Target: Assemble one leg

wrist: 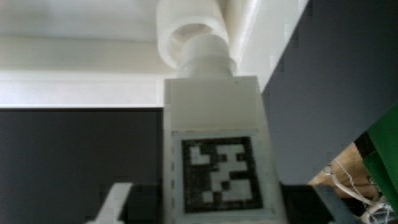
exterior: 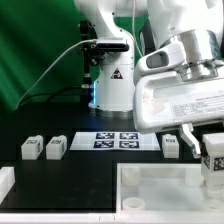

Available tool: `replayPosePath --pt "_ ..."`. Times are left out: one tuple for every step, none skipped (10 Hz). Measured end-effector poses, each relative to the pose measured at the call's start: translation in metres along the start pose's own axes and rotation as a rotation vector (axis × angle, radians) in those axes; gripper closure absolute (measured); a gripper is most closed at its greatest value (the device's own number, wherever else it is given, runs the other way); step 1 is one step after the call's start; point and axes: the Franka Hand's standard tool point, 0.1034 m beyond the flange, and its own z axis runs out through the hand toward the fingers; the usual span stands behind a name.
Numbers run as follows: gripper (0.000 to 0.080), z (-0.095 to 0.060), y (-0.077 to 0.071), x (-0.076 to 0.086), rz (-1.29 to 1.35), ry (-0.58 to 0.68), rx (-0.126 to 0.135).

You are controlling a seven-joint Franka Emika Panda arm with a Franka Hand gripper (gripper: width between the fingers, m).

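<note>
My gripper [exterior: 211,146] is shut on a leg [exterior: 213,160], a small white block with a black-and-white tag, held upright over the near right corner of the large white rimmed tray-like part [exterior: 150,176]. In the wrist view the held leg [wrist: 217,150] fills the middle, tag facing the camera, with its threaded white tip [wrist: 196,45] pointing at the tray-like part [wrist: 71,70]. One fingertip [wrist: 121,203] shows beside the leg. Two more legs [exterior: 32,148] [exterior: 55,147] stand at the exterior view's left, and another leg [exterior: 171,146] stands just left of the gripper.
The marker board [exterior: 118,140] lies on the black table behind the tray-like part. The arm's base [exterior: 108,75] stands behind it with a cable running left. A white piece [exterior: 5,183] sits at the left edge. A green wall backs the scene.
</note>
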Motion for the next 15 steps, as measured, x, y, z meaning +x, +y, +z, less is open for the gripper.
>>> replayPosePath --pt "0.0505 0.002 0.001 -0.003 0.001 -0.005 0.000" --pt "0.0505 0.004 0.001 -0.006 0.003 -0.009 0.000" --pt "0.0505 0.005 0.001 -0.006 0.003 0.002 -0.002" --pt "0.0505 0.005 0.001 -0.006 0.004 0.007 -0.002" --pt "0.0505 0.006 0.000 -0.005 0.003 0.007 -0.001" --pt "0.0505 0.008 0.000 -0.004 0.003 0.009 0.001" --pt "0.0505 0.009 0.001 -0.003 0.005 0.012 0.000" --pt "0.0505 0.010 0.001 -0.002 0.006 0.016 -0.001" --pt "0.0505 0.010 0.001 -0.002 0.007 0.020 -0.001" --pt "0.0505 0.010 0.001 -0.002 0.010 0.025 -0.003" --pt "0.0505 0.010 0.001 -0.002 0.017 0.028 -0.006" --pt "0.0505 0.012 0.002 -0.005 0.022 0.020 -0.009" --pt "0.0505 0.015 0.003 -0.012 0.026 0.002 -0.013" --pt "0.0505 0.016 0.003 -0.013 0.031 0.002 -0.016" --pt "0.0505 0.016 0.003 -0.013 0.029 0.002 -0.017"
